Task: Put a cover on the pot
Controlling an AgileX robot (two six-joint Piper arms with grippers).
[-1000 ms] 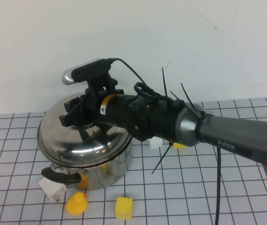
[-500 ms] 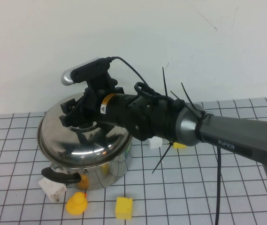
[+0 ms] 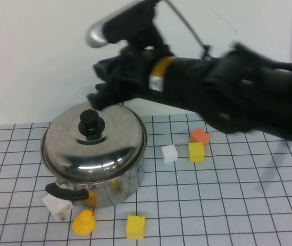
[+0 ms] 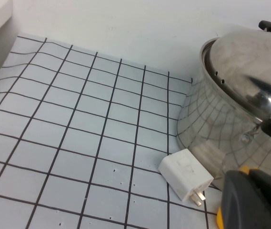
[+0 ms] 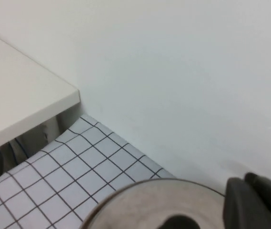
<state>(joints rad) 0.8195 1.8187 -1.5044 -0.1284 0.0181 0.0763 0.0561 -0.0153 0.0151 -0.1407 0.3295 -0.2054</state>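
The steel pot (image 3: 116, 185) stands at the left of the gridded mat with one black side handle (image 3: 66, 193) at the front. The domed lid (image 3: 92, 146) with its black knob (image 3: 90, 122) rests on the pot's rim. My right gripper (image 3: 100, 87) hangs in the air above and behind the knob, open and empty, touching nothing. In the right wrist view the lid (image 5: 140, 205) lies just below the gripper (image 5: 256, 202). My left gripper (image 4: 249, 200) is low beside the pot (image 4: 221, 129), near a white charger (image 4: 185, 174).
Around the pot lie a white charger (image 3: 57, 207), a yellow duck (image 3: 84, 223) and a yellow block (image 3: 135, 227). To the right are a white block (image 3: 169, 153), a yellow block (image 3: 196, 151) and an orange block (image 3: 200, 136). A white wall stands behind.
My right gripper has let go of the lid's knob and risen up and to the right. The lid stays on the pot.
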